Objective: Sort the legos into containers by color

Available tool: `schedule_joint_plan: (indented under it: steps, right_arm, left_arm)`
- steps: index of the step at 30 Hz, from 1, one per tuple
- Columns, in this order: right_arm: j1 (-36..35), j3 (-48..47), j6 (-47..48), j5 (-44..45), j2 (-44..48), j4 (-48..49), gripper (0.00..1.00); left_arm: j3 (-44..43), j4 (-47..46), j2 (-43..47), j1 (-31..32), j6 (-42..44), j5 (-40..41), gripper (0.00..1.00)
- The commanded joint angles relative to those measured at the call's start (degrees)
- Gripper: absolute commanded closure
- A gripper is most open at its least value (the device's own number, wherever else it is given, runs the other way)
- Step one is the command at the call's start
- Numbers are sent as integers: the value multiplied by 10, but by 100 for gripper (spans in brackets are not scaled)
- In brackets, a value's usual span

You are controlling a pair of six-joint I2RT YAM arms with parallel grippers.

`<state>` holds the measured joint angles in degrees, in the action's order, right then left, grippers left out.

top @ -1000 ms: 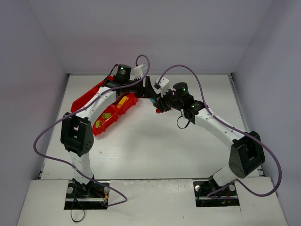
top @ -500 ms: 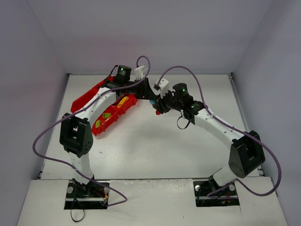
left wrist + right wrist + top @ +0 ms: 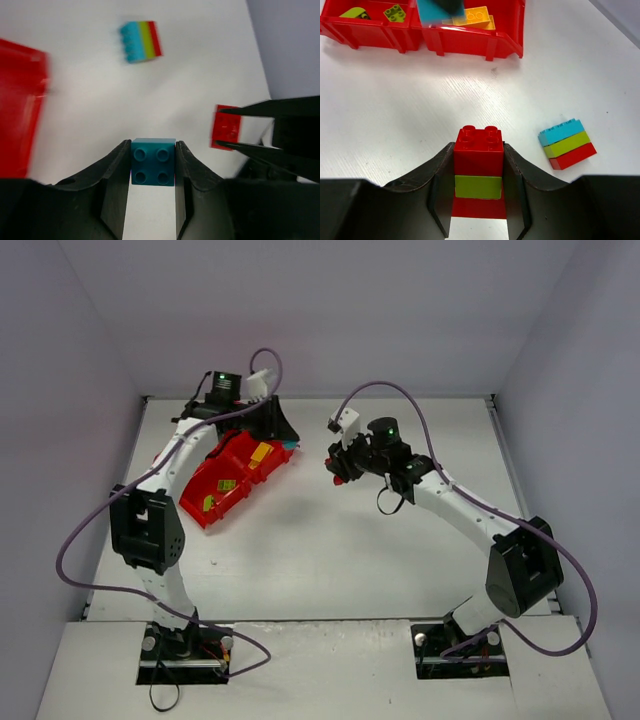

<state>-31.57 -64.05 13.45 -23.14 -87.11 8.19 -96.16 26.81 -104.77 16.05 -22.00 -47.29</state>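
My left gripper (image 3: 153, 165) is shut on a teal-blue brick (image 3: 153, 161); in the top view it (image 3: 287, 437) hovers at the far right end of the red tray (image 3: 240, 465). My right gripper (image 3: 478, 180) is shut on a red-lime-red stack (image 3: 478, 165), held above the table right of the tray (image 3: 470, 42); it shows in the top view (image 3: 338, 472). The tray holds a yellow brick (image 3: 477, 16) and lime green bricks (image 3: 394, 12). A teal-lime-red stack (image 3: 566, 143) lies loose on the table, also in the left wrist view (image 3: 142, 40).
The tray lies diagonally at the far left of the white table. Grey walls enclose the table on the left, back and right. Purple cables loop over both arms. The two grippers are a short gap apart.
My left gripper has pulled away to the left from the right gripper, carrying the teal-blue brick over to the tray's end. The right gripper has stayed nearly still with its stack.
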Motion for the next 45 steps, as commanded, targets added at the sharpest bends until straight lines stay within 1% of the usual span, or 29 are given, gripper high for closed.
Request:
schedule_joint_plan:
  steps: [1,3,4,6,7,9,10,11,12,14,15,20,23,27,28,31,32,35,38,41,45]
  right_arm:
    - [4,-3,7,12,7,21,100]
    - [5,-4,8,15,5,19,100]
    - [5,-4,8,17,5,18,100]
    - [5,-5,8,20,5,17,100]
    - [5,-6,7,20,5,17,100]
    - [5,-9,3,27,4,17,100]
    - [5,-10,3,29,4,17,100]
    - [5,-10,2,31,4,16,100]
    - [5,-10,-1,33,5,15,100]
    - [6,-9,-4,31,5,16,100]
    - [6,-8,-8,30,7,16,100]
    - [8,-6,-16,25,10,16,100]
    - [9,-6,-18,24,13,15,100]
    - [12,-4,-20,27,18,14,100]
    - [13,-3,-21,27,19,14,100]
    - [14,-2,-24,27,18,14,100]
    - [15,-3,-26,26,17,14,100]
    - [17,-9,-33,27,11,14,100]
    - [21,-23,-49,27,3,14,100]
    - [30,-41,-82,34,-4,16,100]
    - [44,-65,-139,67,-9,30,100]
  left_arm:
    - [-27,27,60,-58,44,68,100]
    - [-20,41,76,-83,63,99,100]
    - [-18,47,82,-91,71,142,100]
    - [-8,54,88,-116,73,198,100]
    - [-2,53,94,-124,68,260,100]
    - [19,41,99,-147,62,327,100]
    - [27,37,100,-154,59,377,100]
    - [35,26,99,-158,51,399,100]
    - [41,19,98,-182,48,414,100]
    - [63,-9,90,-192,40,451,100]
    - [69,-17,86,-198,40,454,100]
    - [67,-53,45,-201,44,507,100]
    - [58,-62,20,-203,48,514,99]
    - [61,-54,0,-203,48,515,87]
    - [64,-54,-5,-203,48,517,78]
    - [70,-48,-10,-204,48,521,66]
    - [70,-47,-10,-203,48,518,58]
    - [70,-50,1,-203,48,506,47]
    - [65,-51,19,-202,41,485,42]
    - [61,-51,42,-198,23,440,41]
    - [60,-54,75,-177,-2,378,40]
